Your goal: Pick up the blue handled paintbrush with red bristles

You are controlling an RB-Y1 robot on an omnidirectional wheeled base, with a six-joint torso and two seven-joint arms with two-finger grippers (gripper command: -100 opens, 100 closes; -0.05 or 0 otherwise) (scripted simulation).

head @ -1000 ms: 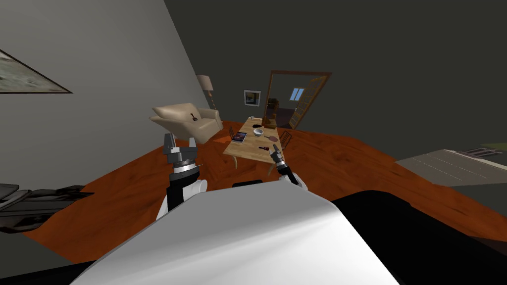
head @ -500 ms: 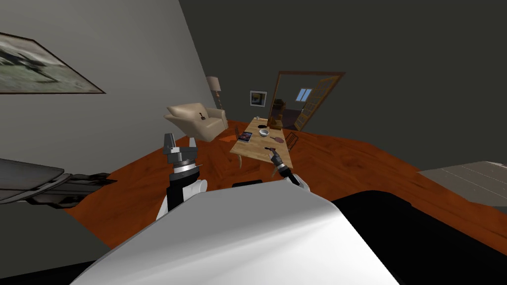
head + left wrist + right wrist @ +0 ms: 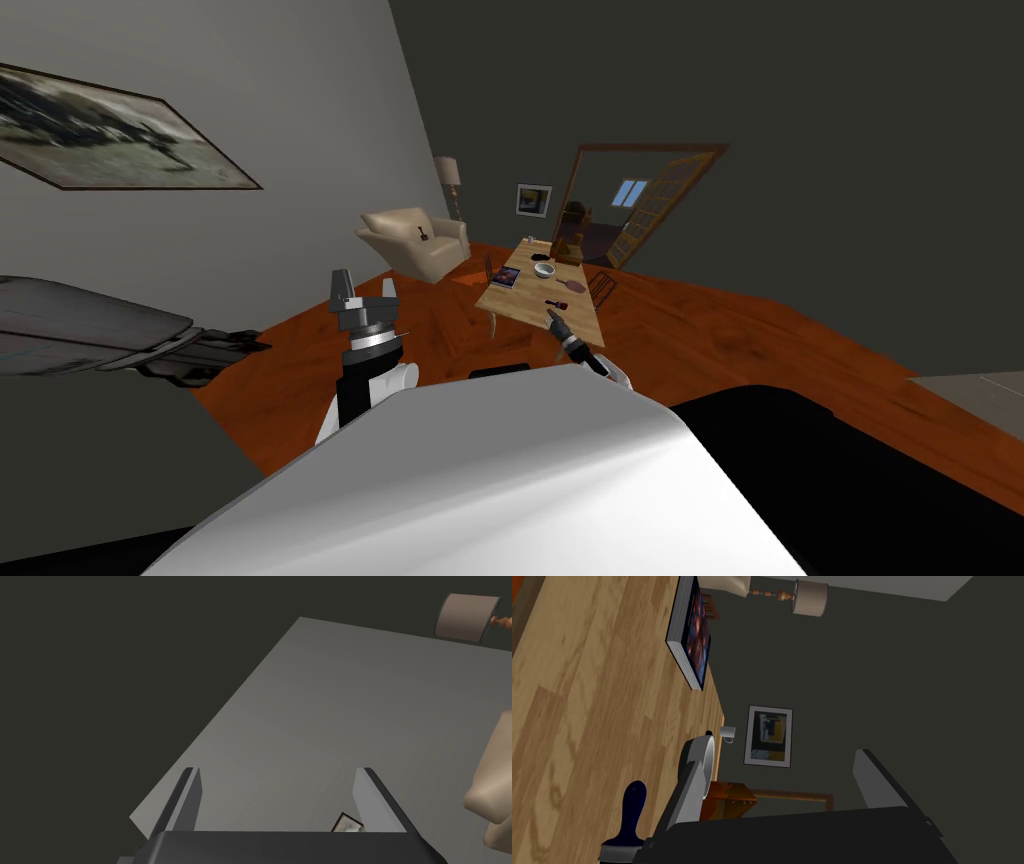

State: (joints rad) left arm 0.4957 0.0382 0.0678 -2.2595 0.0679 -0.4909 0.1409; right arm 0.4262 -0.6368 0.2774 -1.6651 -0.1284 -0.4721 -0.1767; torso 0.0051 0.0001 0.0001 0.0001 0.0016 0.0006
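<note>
Surface (image 3: 520, 298) of pale wood planks stands ahead of me and carries everything that matters here. A book (image 3: 503, 278) lies flat on the surface along its left side, and a pale bowl (image 3: 543, 270) sits near its middle.

The right pincer (image 3: 783, 751) reaches over the near edge of the surface. Its two blades are spread wide with nothing between them. The left pincer (image 3: 277, 769) is raised well short of the surface and off to its left, and its blades are likewise apart and empty.

The paintbrush (image 3: 629, 816) lies flat on the surface towards the near edge. It is just outside one blade of the right pincer, not between the two. Its dark blue handle (image 3: 633, 803) swells to a rounded end and narrows towards a grey ferrule (image 3: 618, 851). The pincer's own dark body hides the bristles.

I judge the brush light and the handle stiff, so weight is no worry. The smooth handle could slide or roll under thin blades, though, and the bristles would be soft and offer no hold. The best grip looks to be across the narrow neck of the handle just above the ferrule. For that the blades would need to straddle the neck and come down close to the surface.
</note>
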